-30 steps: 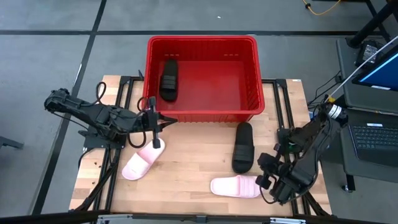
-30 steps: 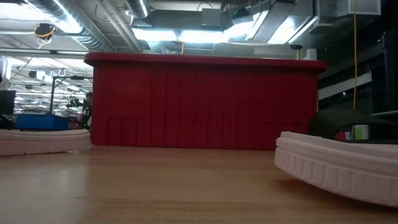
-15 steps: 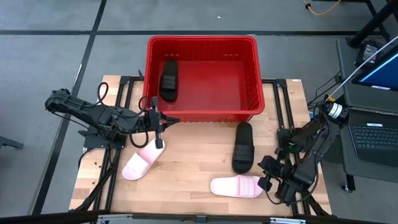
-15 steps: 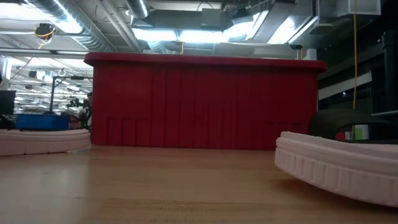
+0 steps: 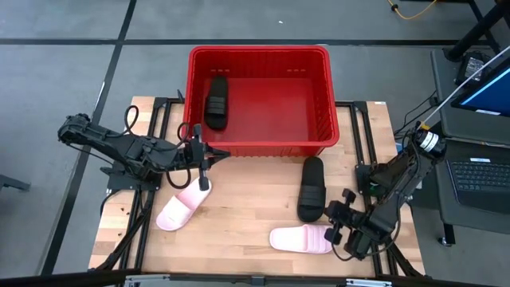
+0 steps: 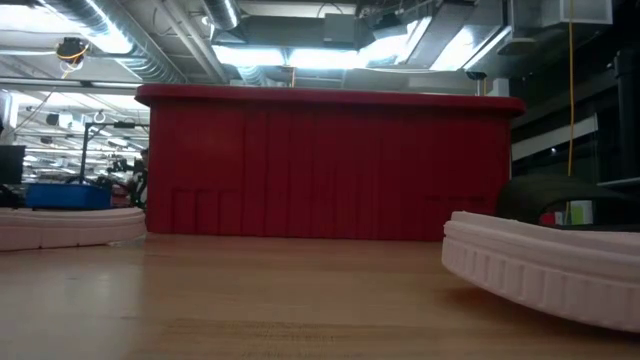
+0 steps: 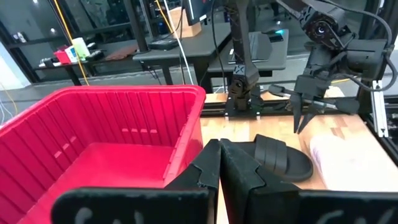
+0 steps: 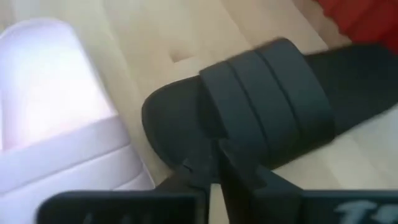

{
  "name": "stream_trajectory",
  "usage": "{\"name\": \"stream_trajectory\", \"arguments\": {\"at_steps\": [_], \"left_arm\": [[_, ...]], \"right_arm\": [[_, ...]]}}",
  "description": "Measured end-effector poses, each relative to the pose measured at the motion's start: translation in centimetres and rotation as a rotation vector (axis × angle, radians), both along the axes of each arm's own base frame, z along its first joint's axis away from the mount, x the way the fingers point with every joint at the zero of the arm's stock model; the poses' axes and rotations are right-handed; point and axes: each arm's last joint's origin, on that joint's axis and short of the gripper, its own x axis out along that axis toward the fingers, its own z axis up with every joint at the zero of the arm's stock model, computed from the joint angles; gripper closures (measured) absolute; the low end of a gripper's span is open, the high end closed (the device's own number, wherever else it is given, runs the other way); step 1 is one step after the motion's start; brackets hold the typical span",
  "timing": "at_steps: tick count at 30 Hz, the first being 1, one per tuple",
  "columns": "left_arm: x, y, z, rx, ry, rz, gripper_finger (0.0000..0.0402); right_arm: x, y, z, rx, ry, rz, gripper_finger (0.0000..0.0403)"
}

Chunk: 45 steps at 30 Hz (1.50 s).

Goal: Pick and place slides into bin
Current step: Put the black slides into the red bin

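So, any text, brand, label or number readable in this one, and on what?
No text can be read anywhere.
Red slatted plastic bin, black slide sandals and pale pink slide sandals: no marking shows.
Dark bar along the edge of the right wrist view: white marks, cut off and blurred, unreadable.
Open laptop beside the table: keys and screen too small to read.

The bin [image 5: 259, 54] sits at the table's [image 5: 239, 231] far edge with one slide [image 5: 216, 101] inside along its left wall, another slide [image 5: 312, 188] lying just before its right front corner, a third [image 5: 301, 240] near the front edge, and a fourth [image 5: 180, 209] toward the left edge.
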Motion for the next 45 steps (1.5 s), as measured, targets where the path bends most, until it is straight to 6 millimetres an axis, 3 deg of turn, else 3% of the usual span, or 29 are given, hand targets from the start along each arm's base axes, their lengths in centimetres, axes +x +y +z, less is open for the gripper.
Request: {"name": "stream_trajectory", "arguments": {"at_steps": [10,17,29,39,45], "left_arm": [[0.0,0.0,0.0,-0.011,-0.003,0.002,0.0397],[0.0,0.0,0.0,-0.009,-0.002,0.002,0.0396],[0.0,0.1,-0.1,-0.002,0.003,0.026,0.0396],[-0.1,0.1,-0.1,-0.001,0.003,0.028,0.0394],[-0.1,0.1,-0.1,-0.001,0.003,0.028,0.0398]], "right_arm": [[0.4,-1.0,-0.6,-0.112,0.07,0.084,0.0265],[0.1,-1.4,-1.6,-0.113,0.082,0.084,0.0223],[0.6,-0.5,-1.6,0.004,0.056,0.092,0.0223],[2.1,1.0,-1.0,0.194,-0.091,0.083,0.023],[2.1,1.2,-1.1,0.247,-0.038,0.1,0.0231]]}}
